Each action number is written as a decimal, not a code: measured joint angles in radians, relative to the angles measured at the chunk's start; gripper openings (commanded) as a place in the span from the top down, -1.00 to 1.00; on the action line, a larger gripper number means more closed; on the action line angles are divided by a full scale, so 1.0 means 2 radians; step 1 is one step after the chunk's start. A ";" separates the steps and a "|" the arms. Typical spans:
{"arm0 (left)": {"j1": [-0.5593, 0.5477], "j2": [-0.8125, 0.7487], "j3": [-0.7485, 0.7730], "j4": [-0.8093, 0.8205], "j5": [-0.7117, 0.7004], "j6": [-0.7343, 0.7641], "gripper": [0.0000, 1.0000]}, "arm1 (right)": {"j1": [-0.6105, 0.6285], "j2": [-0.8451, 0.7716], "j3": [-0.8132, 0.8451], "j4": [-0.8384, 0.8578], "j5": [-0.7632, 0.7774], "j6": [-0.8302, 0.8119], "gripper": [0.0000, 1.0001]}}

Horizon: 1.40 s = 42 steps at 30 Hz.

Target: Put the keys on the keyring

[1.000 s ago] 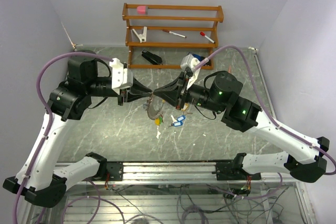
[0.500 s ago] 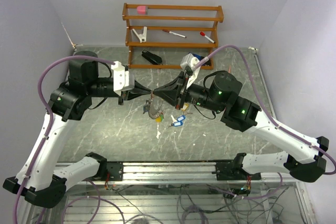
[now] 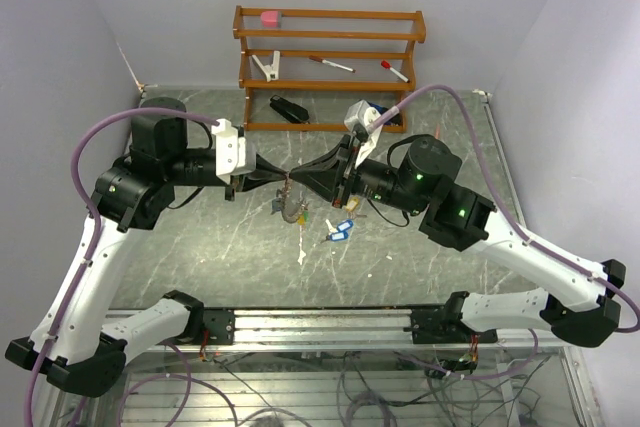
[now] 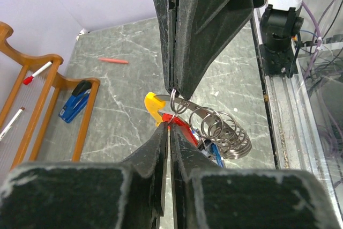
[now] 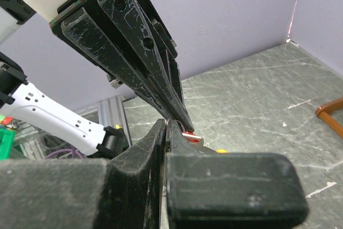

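Note:
My two grippers meet tip to tip above the middle of the table. The right gripper (image 3: pixel 295 183) (image 5: pixel 165 124) is shut on the thin wire of the keyring (image 3: pixel 290 209), which hangs below with its tags. The left gripper (image 3: pixel 284 181) (image 4: pixel 169 128) is pinched shut on a red-tagged key (image 4: pixel 181 125) at its small ring. A yellow tag (image 4: pixel 152 106) and a bunch of small silver rings (image 4: pixel 225 132) hang beside it. A blue-tagged key (image 3: pixel 340 231) and a beige tag (image 3: pixel 302 255) lie on the table beneath.
A wooden rack (image 3: pixel 330 57) stands at the back wall with markers, a white clip and a pink block on it. A black stapler (image 3: pixel 288 109) and a blue stapler (image 4: pixel 75 105) sit at its foot. A red pen (image 4: pixel 112 60) lies on the table.
The left gripper's jaws have narrowed onto the red tag. The hanging bunch has stayed at about the same height. The right gripper has stayed in place.

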<state>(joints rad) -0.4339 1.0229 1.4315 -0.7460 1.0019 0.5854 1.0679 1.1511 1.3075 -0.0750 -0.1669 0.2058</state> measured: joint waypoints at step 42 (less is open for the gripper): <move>0.000 -0.040 -0.050 0.053 -0.057 0.018 -0.05 | 0.000 0.017 0.000 0.005 0.044 0.025 1.00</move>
<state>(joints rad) -0.4339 0.9424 1.3323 -0.6395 0.8886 0.6216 1.0679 1.1854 1.3075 -0.0650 -0.0784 0.2550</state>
